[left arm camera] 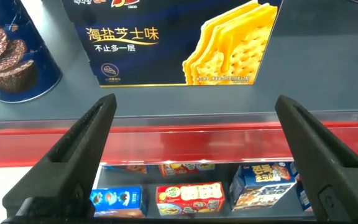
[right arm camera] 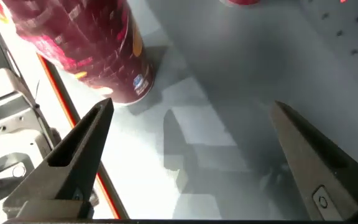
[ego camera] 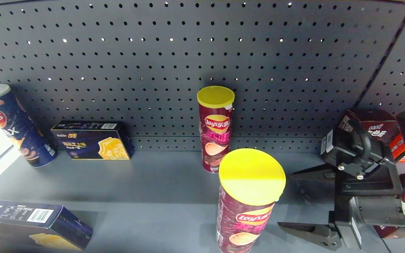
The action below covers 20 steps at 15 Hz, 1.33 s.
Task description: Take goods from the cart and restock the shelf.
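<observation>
**Can shelved, arm should move in to adjust it**

The near can (ego camera: 248, 200) stands upright by the shelf's (ego camera: 160, 182) front edge, lower centre of the head view. Just beside it is the right end effector (ego camera: 290, 200), fingers spread apart and empty. The sound move looks like a move left, in to the can, to shift it. The left end effector (left arm camera: 196, 99), also spread and empty, faces a cracker box (left arm camera: 179, 43).
</observation>
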Motion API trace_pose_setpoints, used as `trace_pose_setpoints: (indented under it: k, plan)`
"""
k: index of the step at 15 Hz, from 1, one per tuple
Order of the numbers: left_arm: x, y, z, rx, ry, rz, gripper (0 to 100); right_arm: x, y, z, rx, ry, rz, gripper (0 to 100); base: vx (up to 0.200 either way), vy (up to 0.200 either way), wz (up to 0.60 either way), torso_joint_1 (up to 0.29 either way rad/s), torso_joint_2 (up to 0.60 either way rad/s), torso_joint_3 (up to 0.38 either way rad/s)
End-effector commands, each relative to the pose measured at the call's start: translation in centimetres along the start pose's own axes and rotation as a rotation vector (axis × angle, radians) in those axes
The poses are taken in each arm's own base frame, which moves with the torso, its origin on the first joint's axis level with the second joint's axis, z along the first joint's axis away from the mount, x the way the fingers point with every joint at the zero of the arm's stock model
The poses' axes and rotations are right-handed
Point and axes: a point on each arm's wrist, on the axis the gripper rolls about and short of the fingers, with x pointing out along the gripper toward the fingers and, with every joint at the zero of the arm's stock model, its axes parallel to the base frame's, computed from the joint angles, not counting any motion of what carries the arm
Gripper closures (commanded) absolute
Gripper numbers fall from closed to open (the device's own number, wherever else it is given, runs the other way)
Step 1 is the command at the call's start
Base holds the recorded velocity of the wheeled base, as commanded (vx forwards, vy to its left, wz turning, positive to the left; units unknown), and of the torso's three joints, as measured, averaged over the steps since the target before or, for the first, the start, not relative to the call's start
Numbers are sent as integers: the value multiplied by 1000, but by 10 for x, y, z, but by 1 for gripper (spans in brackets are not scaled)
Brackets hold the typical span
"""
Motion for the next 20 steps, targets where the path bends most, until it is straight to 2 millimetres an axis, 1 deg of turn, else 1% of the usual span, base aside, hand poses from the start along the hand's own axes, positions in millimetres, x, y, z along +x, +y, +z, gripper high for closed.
trace_pose_setpoints:
  k: [1, 4, 7, 10, 15, 20]
  plan:
    - [0, 0, 0, 0, 2, 0, 0, 8, 4, -4, -3, 28, 19, 0, 0, 0, 0, 0, 0, 0]
    - [0, 0, 0, 3, 2, -2, 0, 15, 5, -4, -11, 27, 28, 0, 0, 0, 0, 0, 0, 0]
    - [0, 0, 0, 3, 2, -2, 0, 32, 6, -2, -22, 29, 28, 0, 0, 0, 0, 0, 0, 0]
    - [0, 0, 0, 2, 1, -2, 0, 42, 7, -1, -25, 32, 37, 0, 0, 0, 0, 0, 0, 0]
    - [0, 0, 0, 1, 2, -2, 0, 43, 7, -3, -24, 34, 35, 0, 0, 0, 0, 0, 0, 0]
    - [0, 0, 0, 2, 1, -2, 0, 44, 7, 0, -27, 27, 31, 0, 0, 0, 0, 0, 0, 0]
